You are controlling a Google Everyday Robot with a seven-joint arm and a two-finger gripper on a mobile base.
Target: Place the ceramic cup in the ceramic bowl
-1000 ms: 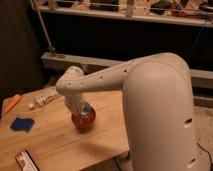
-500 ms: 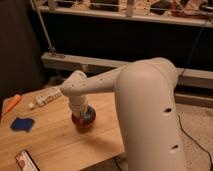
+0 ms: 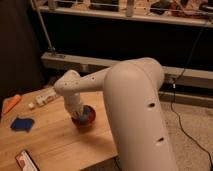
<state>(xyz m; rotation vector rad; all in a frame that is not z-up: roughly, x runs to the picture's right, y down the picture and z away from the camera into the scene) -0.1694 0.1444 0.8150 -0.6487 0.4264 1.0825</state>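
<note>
The orange-red ceramic bowl (image 3: 83, 125) stands on the wooden table (image 3: 55, 137), right of the middle. A light blue shape, the ceramic cup (image 3: 88, 115), shows inside the bowl's rim. My gripper (image 3: 80, 114) points down from the white wrist (image 3: 70, 87) right over the bowl, at the cup. The wrist and arm hide most of the cup and the bowl's inside.
A flat dark blue cloth-like piece (image 3: 21, 124) lies at the left. A long orange carrot-like object (image 3: 11, 103) lies at the far left edge. A white object (image 3: 45, 97) lies at the back. A phone-like item (image 3: 26, 160) lies at the front edge. My bulky white arm (image 3: 135, 110) fills the right side.
My arm's big body has swung left and closer. The wrist has stayed over the bowl, and the blue cup now shows inside the rim. The bowl has not moved.
</note>
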